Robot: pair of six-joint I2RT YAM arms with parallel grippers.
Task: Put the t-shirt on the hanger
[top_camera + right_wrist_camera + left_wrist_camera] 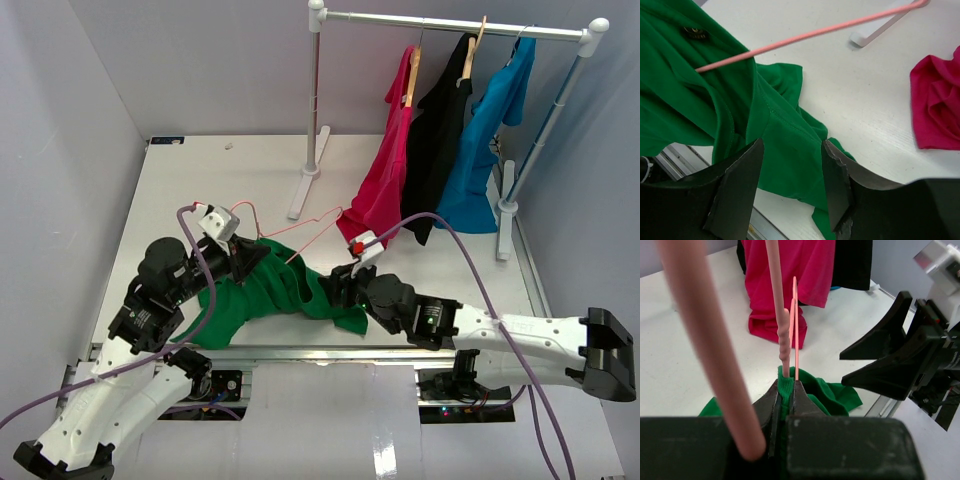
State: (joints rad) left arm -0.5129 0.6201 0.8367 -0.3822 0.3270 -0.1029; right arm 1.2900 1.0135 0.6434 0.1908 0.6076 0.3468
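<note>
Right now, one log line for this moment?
left gripper: shut on hanger with t-shirt cloth | right gripper: open over t-shirt | hanger: partly inside t-shirt | t-shirt: held up over table

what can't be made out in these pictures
- Right wrist view: the t-shirt label is too small to read; cloth hides the rest of the hanger.
- Left wrist view: the nearest hanger wire is blurred; cloth in the left jaws hides whether they also pinch wire.
- Top view: the t-shirt covers part of the hanger's triangle.
</note>
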